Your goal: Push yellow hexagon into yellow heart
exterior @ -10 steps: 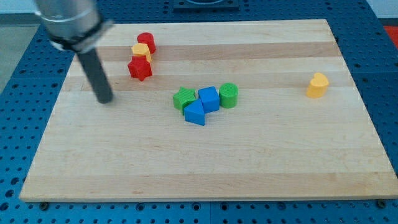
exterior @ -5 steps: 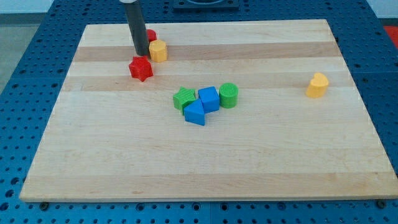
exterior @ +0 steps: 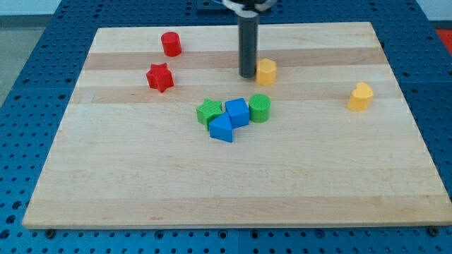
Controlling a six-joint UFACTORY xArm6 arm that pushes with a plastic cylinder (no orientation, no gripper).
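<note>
The yellow hexagon (exterior: 266, 71) sits on the wooden board (exterior: 233, 183) at the view's upper middle. My tip (exterior: 247, 75) stands right against the hexagon's left side. The yellow heart (exterior: 360, 97) lies far to the view's right, a little lower than the hexagon and well apart from it.
A red cylinder (exterior: 170, 44) and a red star (exterior: 159, 77) lie at the upper left. A cluster sits mid-board below the hexagon: green star (exterior: 208, 111), blue cube (exterior: 237, 111), blue triangle (exterior: 221, 128), green cylinder (exterior: 259, 108).
My tip swept from the board's left to the upper middle. It pushed the yellow hexagon rightward, away from the red cylinder and red star.
</note>
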